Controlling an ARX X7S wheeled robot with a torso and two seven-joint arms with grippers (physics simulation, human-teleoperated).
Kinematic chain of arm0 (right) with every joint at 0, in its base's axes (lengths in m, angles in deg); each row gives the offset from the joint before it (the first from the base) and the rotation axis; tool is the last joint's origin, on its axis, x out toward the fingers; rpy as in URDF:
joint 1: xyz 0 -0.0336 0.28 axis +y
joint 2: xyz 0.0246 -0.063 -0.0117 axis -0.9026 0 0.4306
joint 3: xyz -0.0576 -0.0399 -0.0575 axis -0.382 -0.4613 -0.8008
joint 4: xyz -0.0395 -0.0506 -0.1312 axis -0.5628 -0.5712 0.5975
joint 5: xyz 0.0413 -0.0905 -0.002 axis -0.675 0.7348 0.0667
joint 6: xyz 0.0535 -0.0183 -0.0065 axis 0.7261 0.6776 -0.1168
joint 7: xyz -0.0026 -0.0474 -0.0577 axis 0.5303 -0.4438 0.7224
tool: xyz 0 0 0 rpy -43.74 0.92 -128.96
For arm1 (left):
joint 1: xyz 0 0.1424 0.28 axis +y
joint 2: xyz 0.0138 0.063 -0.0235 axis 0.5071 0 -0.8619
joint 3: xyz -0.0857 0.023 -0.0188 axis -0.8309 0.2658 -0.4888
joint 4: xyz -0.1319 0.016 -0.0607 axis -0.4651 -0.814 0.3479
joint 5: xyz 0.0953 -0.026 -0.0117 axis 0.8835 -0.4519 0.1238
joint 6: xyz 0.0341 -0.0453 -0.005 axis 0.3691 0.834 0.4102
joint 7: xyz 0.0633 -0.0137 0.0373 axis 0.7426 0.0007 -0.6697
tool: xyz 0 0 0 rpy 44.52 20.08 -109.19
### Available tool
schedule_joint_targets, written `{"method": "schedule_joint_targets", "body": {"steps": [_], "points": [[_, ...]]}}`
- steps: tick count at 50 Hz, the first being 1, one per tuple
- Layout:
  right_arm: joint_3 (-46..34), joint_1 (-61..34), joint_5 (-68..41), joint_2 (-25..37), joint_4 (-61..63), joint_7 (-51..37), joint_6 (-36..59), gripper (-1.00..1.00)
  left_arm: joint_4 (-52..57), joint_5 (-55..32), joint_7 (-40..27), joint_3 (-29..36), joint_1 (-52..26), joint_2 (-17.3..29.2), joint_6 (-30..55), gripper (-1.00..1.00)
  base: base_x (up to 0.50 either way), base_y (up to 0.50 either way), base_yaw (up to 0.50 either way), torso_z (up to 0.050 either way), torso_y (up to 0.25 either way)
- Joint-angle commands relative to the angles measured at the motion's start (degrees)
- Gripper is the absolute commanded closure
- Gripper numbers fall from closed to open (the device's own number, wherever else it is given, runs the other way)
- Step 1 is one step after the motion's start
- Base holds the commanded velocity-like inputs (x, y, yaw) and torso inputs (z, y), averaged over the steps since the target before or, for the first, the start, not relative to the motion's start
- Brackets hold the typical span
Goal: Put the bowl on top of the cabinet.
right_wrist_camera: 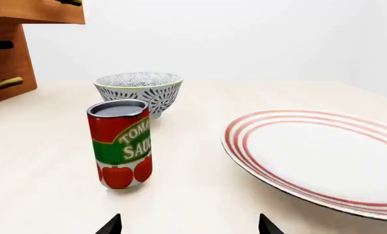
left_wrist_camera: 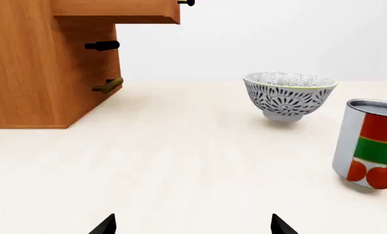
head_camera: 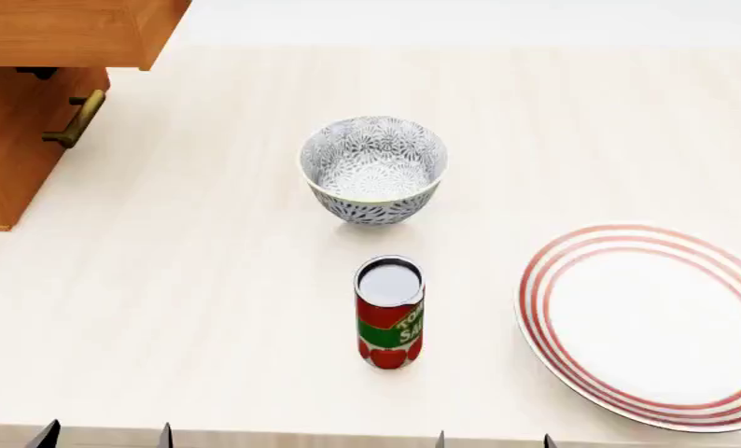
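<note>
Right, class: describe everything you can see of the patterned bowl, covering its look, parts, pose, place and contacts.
The bowl is round and deep, white, ceramic-looking, covered inside and out in a dark blue-grey floral pattern, with a pale yellowish rim and a small plain foot. It stands upright and empty on the pale table, touching nothing else. The tomato sauce can stands apart on its near side, the cabinet off to its left, the red-ringed plate to its right. Neither gripper touches it.

A: Where does the head view look from?
B: High above, down on the can (head_camera: 389, 313).
A: And the wrist views?
B: Both low and level; the right sits nearer the can (right_wrist_camera: 120, 144), the left off to its side. All share the can (left_wrist_camera: 369, 144).
</note>
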Motion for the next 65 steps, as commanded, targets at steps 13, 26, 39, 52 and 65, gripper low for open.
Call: {"method": "schedule_joint_targets", "body": {"steps": [13,26,39,52,65], "points": [[-1.9,-0.2,-3.1,2.6,0.3,-4.6,-0.7,-1.00,5.2,-3.7,-2.2,4.0,2.3,2.8,-3.2,-1.00,0.00,0.00,0.00,0.000,0.000],[-4.3,2.5,-1.9,3.9,19.8,-8.3,5.8,-1.00,26.2,-3.4,-4.2,5.7,5.8,5.3,4.8,-1.00,0.00,0.00,0.00,0.000,0.000],[-6.3,0.8,-2.0,5.9,42.1,-9.3,20.0,-1.00,51.0,-5.0,-6.1,6.5,4.8,7.4,19.9,-1.00,0.00,0.00,0.00,0.000,0.000],[-8.1,-0.9,-0.2,7.5,48.6,-10.8,25.9,-1.00,58.8,-4.0,-8.2,6.8,3.1,9.3,25.3,-1.00,0.00,0.00,0.00,0.000,0.000],[-7.5,-1.3,-0.6,8.0,50.4,-12.3,27.2,-1.00,59.9,-5.4,-10.6,7.1,2.2,11.4,25.7,-1.00,0.44,0.00,0.00,0.000,0.000]]}}
